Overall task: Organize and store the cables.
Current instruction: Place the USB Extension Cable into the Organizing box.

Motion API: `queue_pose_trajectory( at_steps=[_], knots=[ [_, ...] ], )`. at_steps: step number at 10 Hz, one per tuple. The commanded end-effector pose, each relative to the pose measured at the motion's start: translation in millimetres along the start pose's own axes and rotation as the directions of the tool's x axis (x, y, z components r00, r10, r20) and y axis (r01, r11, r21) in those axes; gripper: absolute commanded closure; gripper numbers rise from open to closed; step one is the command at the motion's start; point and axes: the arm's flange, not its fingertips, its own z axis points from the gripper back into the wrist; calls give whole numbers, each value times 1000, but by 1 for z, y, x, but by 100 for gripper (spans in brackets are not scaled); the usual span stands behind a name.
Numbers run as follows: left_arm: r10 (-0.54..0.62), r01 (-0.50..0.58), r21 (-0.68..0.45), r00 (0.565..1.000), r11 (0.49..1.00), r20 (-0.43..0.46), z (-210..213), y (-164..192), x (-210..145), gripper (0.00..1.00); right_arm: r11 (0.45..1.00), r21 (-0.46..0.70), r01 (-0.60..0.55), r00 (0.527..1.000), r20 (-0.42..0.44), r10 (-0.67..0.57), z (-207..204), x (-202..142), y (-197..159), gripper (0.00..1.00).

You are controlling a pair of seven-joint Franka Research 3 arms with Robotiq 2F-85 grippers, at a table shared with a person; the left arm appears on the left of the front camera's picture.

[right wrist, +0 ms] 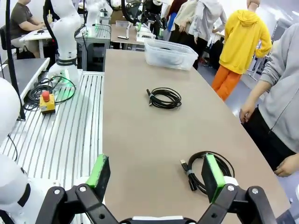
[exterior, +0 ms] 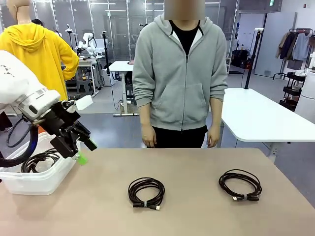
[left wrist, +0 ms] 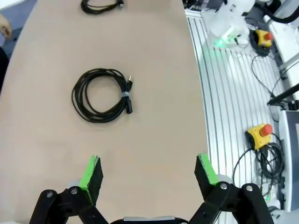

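Observation:
Two cables lie coiled on the tan table: one in the middle (exterior: 146, 192) and one to the right (exterior: 240, 185). More black cable (exterior: 40, 160) lies inside the clear bin (exterior: 34, 183) at the left. My left gripper (exterior: 85, 150) hangs open and empty just beside the bin's right rim. In its wrist view the open gripper (left wrist: 149, 170) is above bare table, with the middle coil (left wrist: 100, 94) ahead and the other coil (left wrist: 100, 5) at the top edge. My right gripper (right wrist: 156, 175) is open and empty, the near coil (right wrist: 198, 170) just past its right finger.
A person in a grey hoodie stands at the table's far edge, hands (exterior: 148, 142) hanging down. The far coil (right wrist: 164, 98) and the bin (right wrist: 170, 53) lie farther along the table. A slatted metal platform with emergency-stop boxes (left wrist: 260, 134) borders the table's robot side.

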Motion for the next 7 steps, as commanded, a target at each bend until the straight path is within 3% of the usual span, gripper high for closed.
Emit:
queue_pose_trajectory(
  at_steps=[1,4,5,6,7],
  knots=[
    [-23,23,1,1000,1000,20,15,-7,-4,0,999,-36,27,999,-25,-28,-7,8,3,0],
    [2,-2,15,1000,1000,21,15,-2,-3,0,999,-36,27,999,-25,-28,-7,8,3,0],
    [118,-114,38,987,993,-108,-18,4,8,0,999,-36,27,999,-25,-28,-7,8,3,0],
    [171,-158,76,964,984,-204,-64,12,28,0,999,-36,27,999,-25,-28,-7,8,3,0],
    [141,-125,82,964,989,-226,-104,14,52,0,999,-36,27,999,-25,-28,-7,8,3,0]
  ],
)
